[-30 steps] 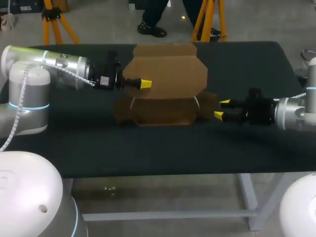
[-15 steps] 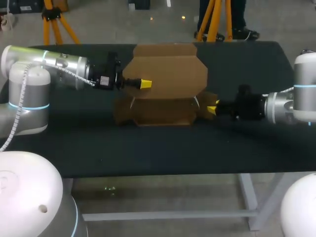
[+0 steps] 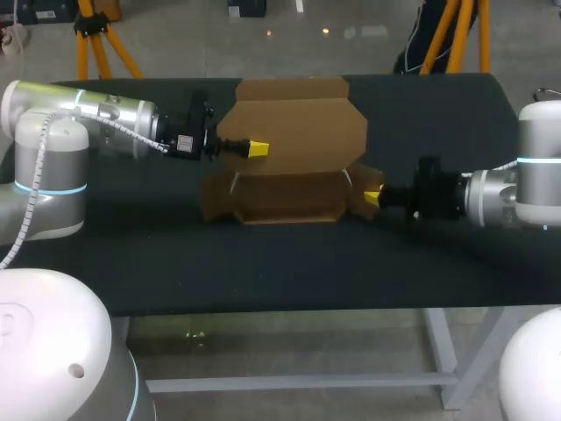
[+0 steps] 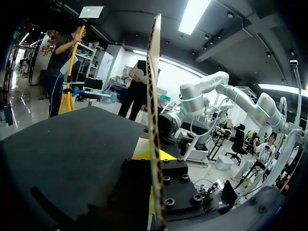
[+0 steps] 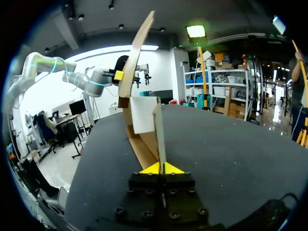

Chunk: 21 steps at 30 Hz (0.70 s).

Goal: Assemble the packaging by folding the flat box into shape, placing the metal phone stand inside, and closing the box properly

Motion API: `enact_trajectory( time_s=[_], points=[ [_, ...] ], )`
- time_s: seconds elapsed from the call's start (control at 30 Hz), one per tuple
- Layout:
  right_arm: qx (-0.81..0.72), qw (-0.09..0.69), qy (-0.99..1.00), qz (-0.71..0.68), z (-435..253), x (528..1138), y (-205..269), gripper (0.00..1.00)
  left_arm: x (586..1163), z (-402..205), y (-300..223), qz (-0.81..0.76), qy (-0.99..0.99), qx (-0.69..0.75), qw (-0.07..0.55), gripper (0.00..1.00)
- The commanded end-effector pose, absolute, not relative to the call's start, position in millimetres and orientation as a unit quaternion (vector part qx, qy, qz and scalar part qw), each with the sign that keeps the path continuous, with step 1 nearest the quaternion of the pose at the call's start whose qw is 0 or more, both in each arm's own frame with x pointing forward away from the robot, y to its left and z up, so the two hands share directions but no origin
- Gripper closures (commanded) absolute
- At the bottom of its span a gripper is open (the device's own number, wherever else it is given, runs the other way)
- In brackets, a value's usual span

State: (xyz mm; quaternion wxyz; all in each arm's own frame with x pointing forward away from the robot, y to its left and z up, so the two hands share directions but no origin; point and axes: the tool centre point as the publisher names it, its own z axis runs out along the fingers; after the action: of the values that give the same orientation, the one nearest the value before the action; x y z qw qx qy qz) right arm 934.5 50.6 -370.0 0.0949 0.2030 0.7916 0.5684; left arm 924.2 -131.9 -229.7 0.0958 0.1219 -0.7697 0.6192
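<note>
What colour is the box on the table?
The box is plain brown cardboard, clearest in the head view.

Black table top (image 3: pixel 280 263), matte and dark, grey metal frame (image 3: pixel 441 351) beneath front edge

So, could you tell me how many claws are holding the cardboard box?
2. The left claw pinches the raised panel of the cardboard box; the right claw pinches its right side flap.

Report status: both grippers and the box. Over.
Left gripper shut on upright lid panel of box. Right gripper shut on right side flap. Box part-folded, open on top.
</note>
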Motion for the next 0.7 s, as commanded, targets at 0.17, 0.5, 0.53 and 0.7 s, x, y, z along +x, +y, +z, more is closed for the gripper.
enact_trajectory(
  time_s=[0.17,0.5,0.53,0.7],
  points=[
    [0.215,0.103,0.787,0.569,-371.9,923.5,63.0,0.85,924.0,-233.1,-133.3,0.619,-0.770,0.121,0.097,1.00],
    [0.226,0.105,0.783,0.570,-373.2,918.1,73.5,0.47,924.0,-233.1,-133.3,0.619,-0.770,0.121,0.097,1.00],
    [0.227,0.106,0.783,0.570,-373.0,916.7,74.9,0.47,924.0,-233.1,-133.3,0.619,-0.770,0.121,0.097,1.00],
    [0.228,0.109,0.782,0.569,-373.4,909.1,83.8,0.52,924.0,-233.1,-133.3,0.619,-0.770,0.121,0.097,1.00]
  ],
)
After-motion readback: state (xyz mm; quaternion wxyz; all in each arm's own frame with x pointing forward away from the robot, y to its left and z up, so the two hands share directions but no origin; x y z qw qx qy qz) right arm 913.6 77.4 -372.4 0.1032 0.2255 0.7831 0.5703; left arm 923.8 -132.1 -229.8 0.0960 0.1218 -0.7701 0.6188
